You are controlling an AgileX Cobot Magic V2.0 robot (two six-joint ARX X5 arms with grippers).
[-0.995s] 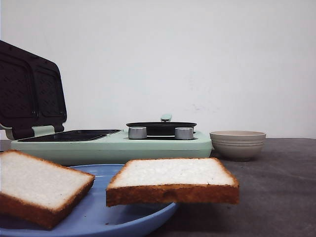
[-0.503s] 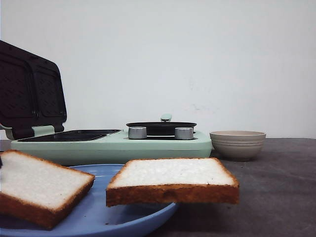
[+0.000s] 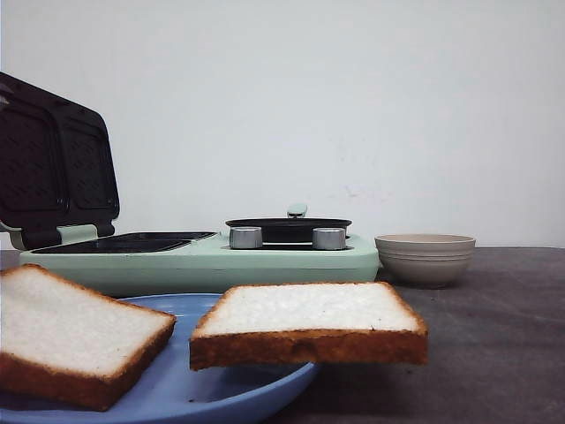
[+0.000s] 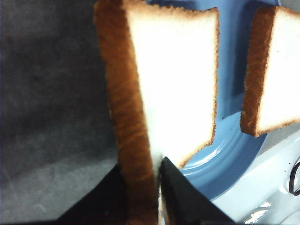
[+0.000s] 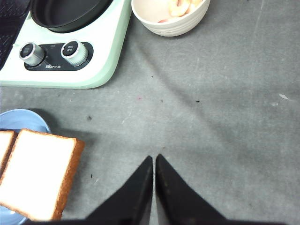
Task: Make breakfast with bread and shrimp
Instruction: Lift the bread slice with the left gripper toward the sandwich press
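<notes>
Your left gripper point(image 4: 149, 187) is clamped on the crust edge of the left square slice of white bread point(image 3: 75, 336) — pinching the rim keeps the soft crumb uncrushed. That slice is tilted, one edge raised off the round blue plate point(image 3: 168, 389). Beside it, the second white slice with golden-brown crust point(image 3: 309, 322) rests on the plate, overhanging its right rim. Behind them sits the mint-green sandwich maker point(image 3: 199, 256) with its dark lid point(image 3: 55, 163) open — presumably ready for bread. Right of that, the black round pan point(image 3: 288, 228), then the beige ribbed bowl point(image 3: 425, 257) holding pale orange shrimp pieces point(image 5: 180, 7). Your right gripper point(image 5: 154, 161) hangs over bare grey tabletop point(image 5: 225, 108), fingertips together, holding nothing.
</notes>
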